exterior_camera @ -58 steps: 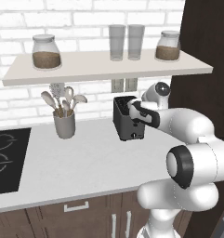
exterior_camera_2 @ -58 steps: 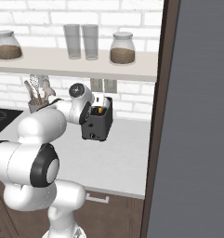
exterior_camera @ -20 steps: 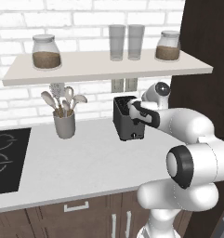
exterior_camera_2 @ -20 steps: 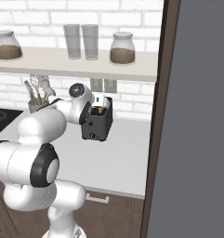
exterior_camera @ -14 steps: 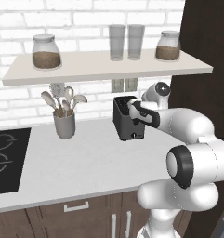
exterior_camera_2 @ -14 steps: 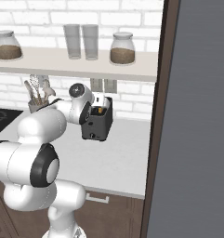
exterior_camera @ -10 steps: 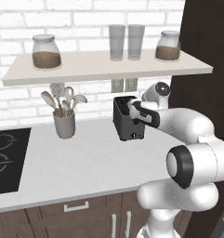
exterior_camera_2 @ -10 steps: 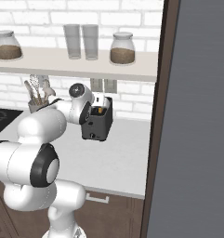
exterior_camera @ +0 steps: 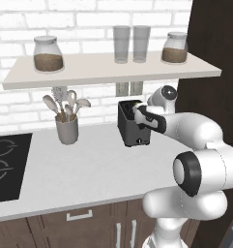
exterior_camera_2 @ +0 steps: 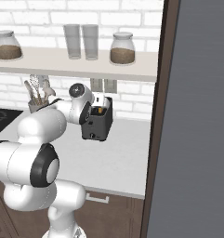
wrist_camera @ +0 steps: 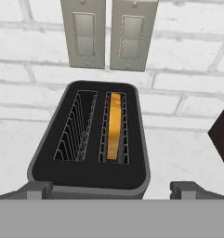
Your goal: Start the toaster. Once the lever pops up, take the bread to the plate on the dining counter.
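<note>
Black boxy toaster [wrist_camera: 88, 173]; golden bread [wrist_camera: 115, 125] in slot.

White arm bent forward at elbow, tool [wrist_camera: 111, 188] pointing downward, jaws spread wide, holding nothing

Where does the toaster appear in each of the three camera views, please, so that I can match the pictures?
Left base view: toaster right of centre on the worktop, just left of the arm.
Right base view: toaster left of centre, just right of the arm.
Hand view: toaster seen from above, centre, bread in its right slot.
Shared landmark: the wall outlets behind it.
</note>
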Controlling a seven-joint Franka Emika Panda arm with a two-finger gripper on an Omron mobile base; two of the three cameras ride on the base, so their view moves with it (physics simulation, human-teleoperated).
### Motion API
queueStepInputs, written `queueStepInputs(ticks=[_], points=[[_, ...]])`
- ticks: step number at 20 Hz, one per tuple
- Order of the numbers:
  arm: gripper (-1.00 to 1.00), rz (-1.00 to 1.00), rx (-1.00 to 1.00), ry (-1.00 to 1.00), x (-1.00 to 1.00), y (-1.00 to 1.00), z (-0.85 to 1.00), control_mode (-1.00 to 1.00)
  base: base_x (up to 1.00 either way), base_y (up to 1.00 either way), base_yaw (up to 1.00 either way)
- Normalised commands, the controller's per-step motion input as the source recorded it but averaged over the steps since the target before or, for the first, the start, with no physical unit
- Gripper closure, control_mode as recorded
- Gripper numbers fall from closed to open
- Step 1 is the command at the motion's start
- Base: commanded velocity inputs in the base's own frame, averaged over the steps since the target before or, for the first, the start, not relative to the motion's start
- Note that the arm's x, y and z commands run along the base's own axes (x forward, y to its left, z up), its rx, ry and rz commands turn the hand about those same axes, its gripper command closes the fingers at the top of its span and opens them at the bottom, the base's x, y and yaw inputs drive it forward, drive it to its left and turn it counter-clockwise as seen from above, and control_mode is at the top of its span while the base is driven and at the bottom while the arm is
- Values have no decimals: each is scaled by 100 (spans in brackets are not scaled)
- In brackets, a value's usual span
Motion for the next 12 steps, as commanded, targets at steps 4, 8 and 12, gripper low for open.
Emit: queueStepInputs(ticks=[4,8,12], points=[[-100,0,0,0,0,0,0,-100,0,0,0],[-100,0,0,0,0,0,0,-100,0,0,0],[-100,0,0,0,0,0,0,-100,0,0,0]])
